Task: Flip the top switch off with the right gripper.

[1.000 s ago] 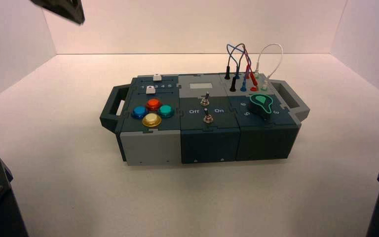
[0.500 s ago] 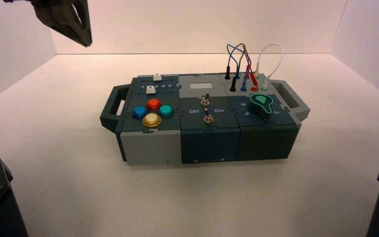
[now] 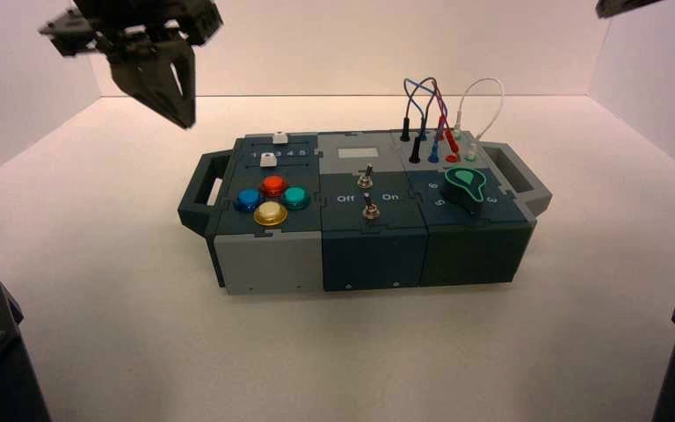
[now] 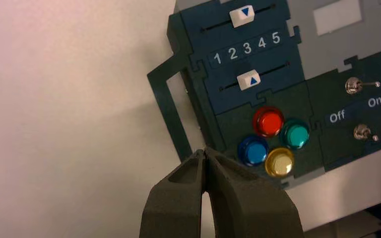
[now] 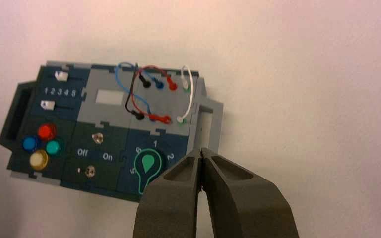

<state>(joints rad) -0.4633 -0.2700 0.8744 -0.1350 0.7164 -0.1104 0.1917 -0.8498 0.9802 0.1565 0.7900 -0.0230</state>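
A: Approach phase, folks! The right gripper [image 3: 626, 7] is up at the far right edge of the high view, well apart from the box [image 3: 373, 259], tapered dark tips pressed together, holding nothing.

B: And the target? The top switch [image 3: 366, 178], mid-box, just below the pale grey panel [image 4: 327, 47]: a slim, shiny metal lever on a round collar, leaning toward On in the left wrist view. 0 contact, flip not done!

A: Next, I'd bring those tips in low on the lever's On side, then nudge left toward Off. Mind the thin, looping wires [image 5: 131, 94] and the bottom switch [image 3: 370, 209]!

B: Left gripper [image 3: 185, 123], also closed, hangs beyond the box's left side. Matte panels, smooth domed buttons [image 3: 272, 200]: quite the contrast!
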